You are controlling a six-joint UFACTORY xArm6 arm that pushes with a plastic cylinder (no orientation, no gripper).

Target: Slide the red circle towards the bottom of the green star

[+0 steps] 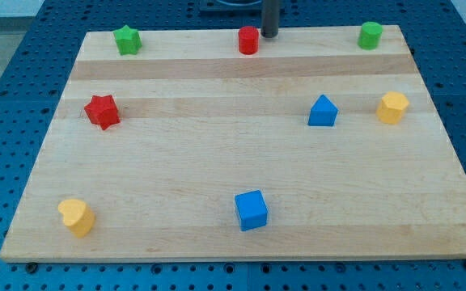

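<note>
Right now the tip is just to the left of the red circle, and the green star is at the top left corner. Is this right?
Not quite. The camera view shows my tip just to the right of the red circle, not the left. The green star is at the top left corner, as you say.

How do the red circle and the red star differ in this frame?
The red circle is a round cylinder; the red star has points. The red circle sits at the view's top edge, just left of my tip; the red star lies at mid-left, alone. Both are red.
</note>
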